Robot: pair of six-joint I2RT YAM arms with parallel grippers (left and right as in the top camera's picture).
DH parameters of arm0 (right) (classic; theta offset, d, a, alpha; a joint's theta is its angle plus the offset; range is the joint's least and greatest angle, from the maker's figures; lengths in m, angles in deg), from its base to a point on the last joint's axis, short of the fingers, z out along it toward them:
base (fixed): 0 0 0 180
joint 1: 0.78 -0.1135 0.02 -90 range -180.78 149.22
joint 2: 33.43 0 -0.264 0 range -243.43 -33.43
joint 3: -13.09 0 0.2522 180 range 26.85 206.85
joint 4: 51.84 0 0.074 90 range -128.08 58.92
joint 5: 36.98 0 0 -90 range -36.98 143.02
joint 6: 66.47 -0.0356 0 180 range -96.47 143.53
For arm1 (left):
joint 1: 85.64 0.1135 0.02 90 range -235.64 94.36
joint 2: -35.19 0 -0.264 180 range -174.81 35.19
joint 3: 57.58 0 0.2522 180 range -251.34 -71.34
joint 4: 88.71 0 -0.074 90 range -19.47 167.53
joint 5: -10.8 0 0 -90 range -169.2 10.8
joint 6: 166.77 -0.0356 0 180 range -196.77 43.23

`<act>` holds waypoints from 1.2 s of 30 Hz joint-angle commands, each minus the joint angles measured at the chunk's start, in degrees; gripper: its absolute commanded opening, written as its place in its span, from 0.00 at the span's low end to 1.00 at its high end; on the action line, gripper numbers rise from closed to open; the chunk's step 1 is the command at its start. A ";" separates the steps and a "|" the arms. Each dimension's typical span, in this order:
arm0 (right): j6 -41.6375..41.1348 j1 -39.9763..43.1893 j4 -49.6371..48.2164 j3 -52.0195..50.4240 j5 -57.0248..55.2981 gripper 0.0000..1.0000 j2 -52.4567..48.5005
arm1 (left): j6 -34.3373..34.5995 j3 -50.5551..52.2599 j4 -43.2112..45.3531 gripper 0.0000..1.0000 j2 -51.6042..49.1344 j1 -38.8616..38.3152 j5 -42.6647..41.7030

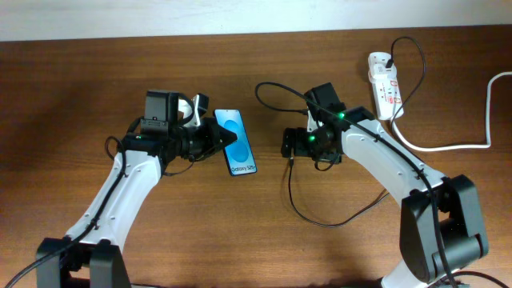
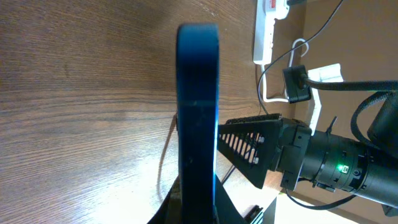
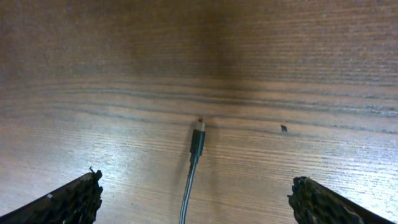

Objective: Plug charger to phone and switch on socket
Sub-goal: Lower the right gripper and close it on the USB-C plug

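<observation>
- The phone [image 1: 239, 144] sits left of the table's middle, blue screen up, with its white "Galaxy S25" band at the near end.
- The left gripper [image 1: 225, 140] reaches in from the left and is clamped on the phone at its left long edge. In the left wrist view the phone shows edge-on, standing between the two fingers.
- I cannot tell whether the phone rests on the table [image 1: 80, 96] or is held just above it.
- The charger [image 1: 318, 223] is not in the phone. Its connector tip [image 3: 198, 138] lies flat on the wood, well apart from the phone.
- The right gripper [image 3: 196, 184] hovers over that tip with its fingers [image 3: 73, 200] spread wide, one on each side, holding nothing.
- From the tip the thin black cable runs toward the robot, curves in a loop on the table, and passes back under the right arm.
- The power strip [image 1: 385, 85] lies at the far right of the table, well away from both grippers, with red marks on its white face.
- A black plug sits at the strip's far end, with black cable arching beside it.
- The thick white cord [image 1: 448, 147] leaves the strip's near end and runs off to the right edge.
</observation>
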 commanded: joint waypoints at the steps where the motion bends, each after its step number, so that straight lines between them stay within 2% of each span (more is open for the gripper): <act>1: -1.03 0.33 -1.20 0.94 -0.52 0.98 -0.04 | -1.11 -1.01 0.31 0.00 0.31 0.35 0.15; 4: -3.48 0.24 -0.31 0.92 -0.28 0.98 -0.50 | -1.09 -1.01 0.28 0.00 0.31 0.35 0.15; 12: -4.79 -0.92 1.18 0.70 3.13 0.75 -6.95 | -1.11 -1.01 -0.07 0.00 0.31 0.35 0.15; 18: -8.55 -0.92 0.20 0.70 7.06 0.67 -8.26 | -1.11 -1.01 -0.33 0.00 0.31 0.35 0.15; 23: -12.11 -0.92 -0.04 0.42 7.67 0.63 -8.35 | -1.11 -1.01 -0.35 0.00 0.31 0.35 0.15; 30: -12.55 -0.92 -0.28 -0.55 7.69 0.57 -8.41 | -1.09 -1.01 -1.03 0.00 0.31 0.35 0.13; 36: -15.08 -0.92 -4.33 -4.07 8.63 0.52 -8.41 | -1.09 -1.01 -1.20 0.00 0.31 0.35 0.11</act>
